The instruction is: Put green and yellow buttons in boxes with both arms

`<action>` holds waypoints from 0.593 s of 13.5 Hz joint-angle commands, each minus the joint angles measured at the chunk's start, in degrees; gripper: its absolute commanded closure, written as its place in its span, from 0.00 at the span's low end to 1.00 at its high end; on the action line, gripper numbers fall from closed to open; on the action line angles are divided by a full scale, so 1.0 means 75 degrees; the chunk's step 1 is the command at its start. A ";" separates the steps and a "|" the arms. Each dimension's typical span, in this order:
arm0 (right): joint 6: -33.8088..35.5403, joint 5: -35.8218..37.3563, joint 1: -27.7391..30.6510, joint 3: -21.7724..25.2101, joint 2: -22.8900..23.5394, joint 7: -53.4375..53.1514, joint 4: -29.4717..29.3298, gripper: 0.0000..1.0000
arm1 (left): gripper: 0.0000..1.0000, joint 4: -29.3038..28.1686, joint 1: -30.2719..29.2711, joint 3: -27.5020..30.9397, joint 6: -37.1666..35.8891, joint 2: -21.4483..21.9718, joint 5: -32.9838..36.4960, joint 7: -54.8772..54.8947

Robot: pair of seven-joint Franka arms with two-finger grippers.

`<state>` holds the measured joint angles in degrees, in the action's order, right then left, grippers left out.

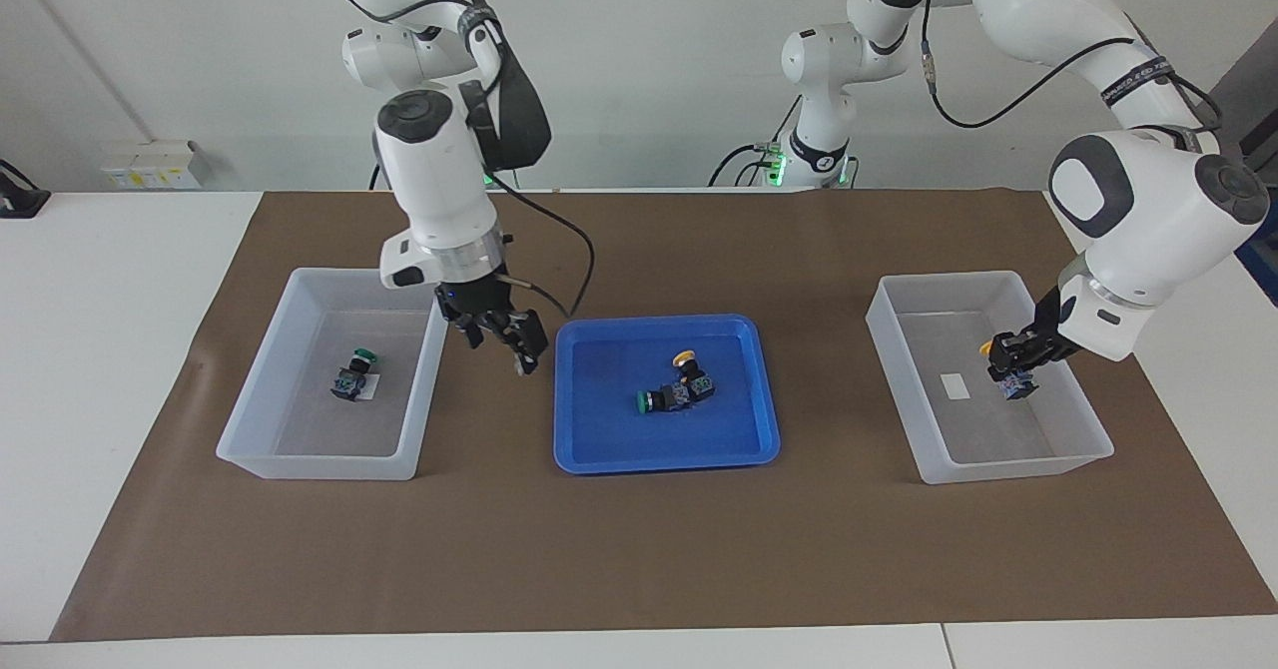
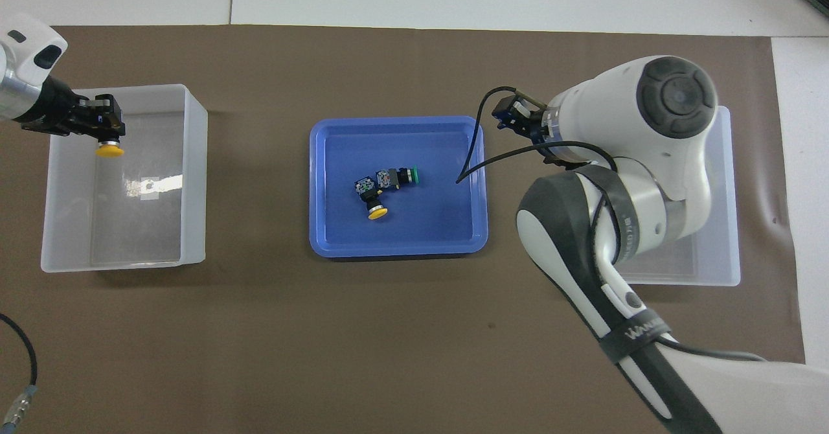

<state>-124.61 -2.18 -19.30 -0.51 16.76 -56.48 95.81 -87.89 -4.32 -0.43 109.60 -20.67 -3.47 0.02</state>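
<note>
Translucent box (image 1: 983, 295) — left jaws (image 1: 1011, 361) pinch round yellow-capped button (image 1: 1006, 369).

Bright, even overhead light, soft short shadows under the bins (image 1: 329, 464), glare on one box floor (image 2: 152, 184).

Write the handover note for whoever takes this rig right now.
Left gripper: shut on a yellow button, over the box at the left arm's end.
Right gripper: empty, fingers open, between the other box and the blue tray.
Done: one green button lies in the right arm's box.
Left: release the held yellow one; one yellow and one green button wait, touching, in the tray.
</note>
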 commanded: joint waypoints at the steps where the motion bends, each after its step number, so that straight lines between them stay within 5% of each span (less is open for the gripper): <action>1: -0.0212 -0.0049 -0.0436 -0.0003 0.1126 -0.1360 -0.0996 0.00 | 0.96 -0.1731 -0.0068 -0.0048 0.1449 0.0670 0.0181 0.0173; 5: -0.1101 -0.0085 -0.1210 -0.0003 0.2122 -0.2557 -0.1219 0.00 | 0.96 -0.2075 0.0002 -0.0048 0.1793 0.0589 0.0181 0.0734; 8: -0.1455 -0.0155 -0.1398 -0.0049 0.2194 -0.2606 -0.1137 0.00 | 0.97 -0.2390 0.0072 -0.0060 0.2271 0.0495 0.0181 0.0923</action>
<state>-135.33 -2.20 -29.57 -0.56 32.60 -75.51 88.78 -101.82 -4.18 -0.90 122.88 -18.61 -3.23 5.81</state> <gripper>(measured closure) 0.000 0.678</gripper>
